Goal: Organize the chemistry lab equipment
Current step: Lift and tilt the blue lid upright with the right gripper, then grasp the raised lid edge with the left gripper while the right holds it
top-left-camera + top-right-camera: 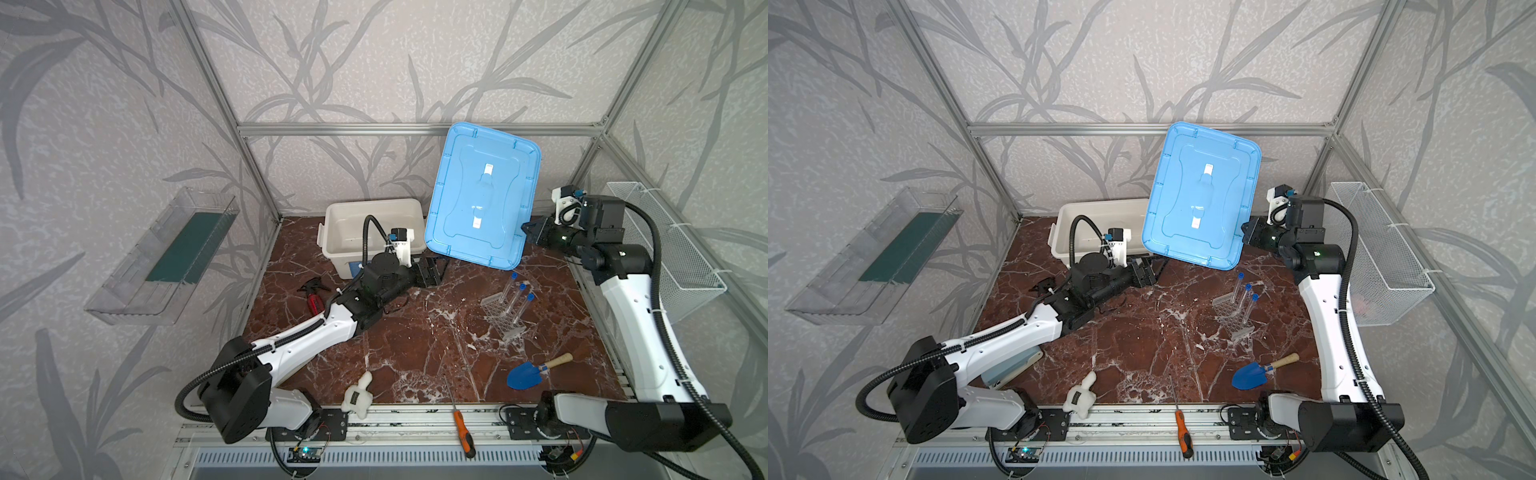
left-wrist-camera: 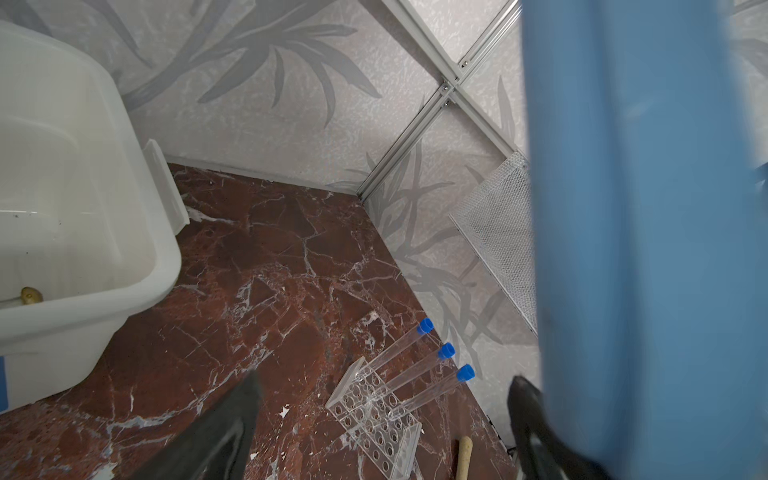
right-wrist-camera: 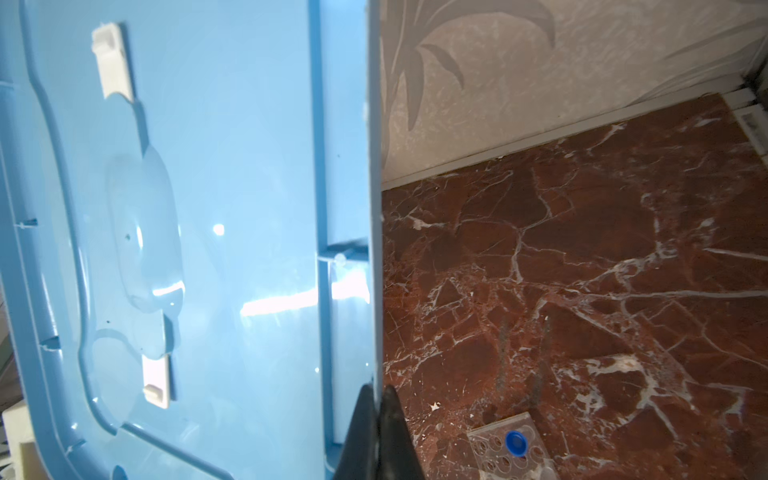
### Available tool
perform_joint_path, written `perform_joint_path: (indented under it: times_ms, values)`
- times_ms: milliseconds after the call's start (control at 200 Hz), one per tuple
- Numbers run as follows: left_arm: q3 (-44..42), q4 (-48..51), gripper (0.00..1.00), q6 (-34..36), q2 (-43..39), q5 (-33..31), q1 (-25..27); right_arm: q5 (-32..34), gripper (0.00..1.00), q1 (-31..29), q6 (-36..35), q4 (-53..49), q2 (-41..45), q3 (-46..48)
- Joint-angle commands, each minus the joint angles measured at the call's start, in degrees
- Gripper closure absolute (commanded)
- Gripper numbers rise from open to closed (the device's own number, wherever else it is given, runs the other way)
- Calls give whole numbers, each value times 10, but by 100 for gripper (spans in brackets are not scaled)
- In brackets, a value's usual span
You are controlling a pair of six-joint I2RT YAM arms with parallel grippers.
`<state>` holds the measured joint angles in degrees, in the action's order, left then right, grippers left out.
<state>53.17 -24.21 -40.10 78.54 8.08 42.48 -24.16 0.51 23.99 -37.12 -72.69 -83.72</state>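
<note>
Blue lid (image 1: pixel 482 195) is dangling pinched in our right tool (image 3: pixel 376 399), left tool (image 1: pixel 434 269) is gaping empty; we're opening the bin (image 1: pixel 332 212), next we're likely grabbing the lid with the left.

A: We found both top views bright and even, the walls (image 1: pixel 374 62) bowing at the edges.
B: We saw only faint, soft shadows on the marble tabletop (image 1: pixel 415 332).
A: In the right wrist view we caught white glare across the blue lid (image 3: pixel 187 228).
B: And in the left wrist view we saw it as a blurred slab, while the test tubes (image 2: pixel 415 370) looked sharp.
</note>
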Motion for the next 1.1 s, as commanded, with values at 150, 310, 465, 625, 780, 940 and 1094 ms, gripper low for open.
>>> perform_joint_path:
  times_ms: [150, 310, 465, 625, 780, 940, 1094]
  values:
    - [14, -88, 10, -1, 2, 22, 10, -36, 100, -20, 56, 84, 28, 55]
    - [-13, -47, 14, 23, -8, 14, 12, -28, 100, -19, 60, 90, 24, 54]
    - [-45, -6, 13, 85, -16, 21, 10, -42, 100, -18, 72, 101, 14, 41]
    - [-70, -71, 6, 82, -13, 30, 9, -51, 100, -19, 79, 113, 13, 43]
    - [-63, -206, 4, 33, 26, 54, -2, -51, 100, -23, 83, 129, 15, 62]
    - [-38, -273, 3, -15, 60, 50, -5, -46, 100, -24, 81, 130, 20, 74]
    - [-47, -365, 3, -63, 83, 16, -12, -45, 100, -24, 85, 143, 24, 94]
